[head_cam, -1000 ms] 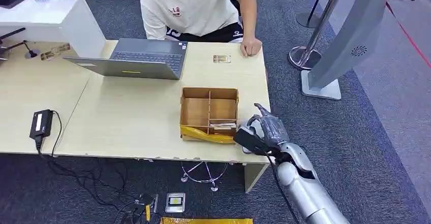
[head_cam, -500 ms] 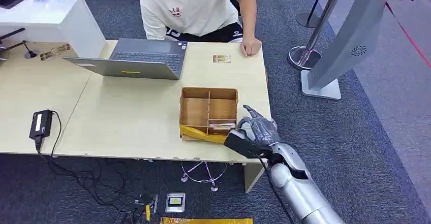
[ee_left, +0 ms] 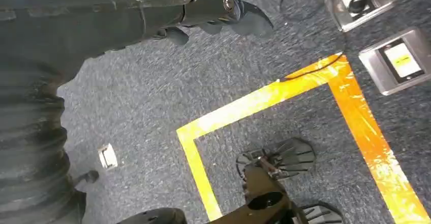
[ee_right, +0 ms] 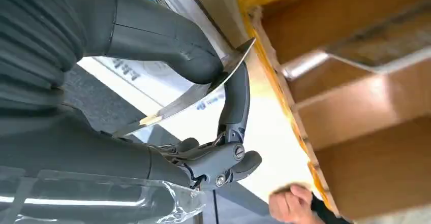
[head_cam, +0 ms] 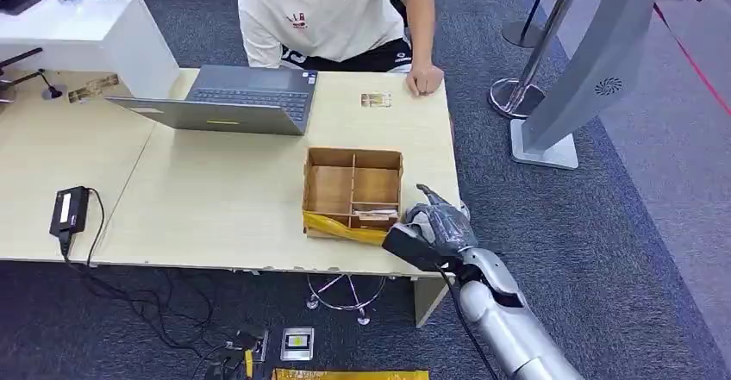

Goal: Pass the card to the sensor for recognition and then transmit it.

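Observation:
My right hand [head_cam: 437, 227] hovers over the table's front right corner, just right of the wooden divided box [head_cam: 353, 190]. In the right wrist view its thumb [ee_right: 167, 36] and a dark finger [ee_right: 235, 102] pinch a thin card [ee_right: 193, 96], seen edge-on. Under the card lies a white device with blue print [ee_right: 132, 76], which may be the sensor. A few cards lie in the box's front right compartment [head_cam: 376, 214]. Another card [head_cam: 376, 99] lies on the table at the far side. My left hand [ee_left: 218, 8] hangs over the carpet, holding nothing.
A person [head_cam: 328, 9] sits at the far side with a hand [head_cam: 426, 78] on the table beside an open laptop [head_cam: 233, 100]. A black adapter [head_cam: 69, 209] lies at the left. A grey kiosk stand [head_cam: 569, 78] and a barrier post [head_cam: 530, 61] stand to the right.
My right hand has moved a little left and toward the table's near edge, closer to the box's front right corner, with the card still pinched. The person has not moved.

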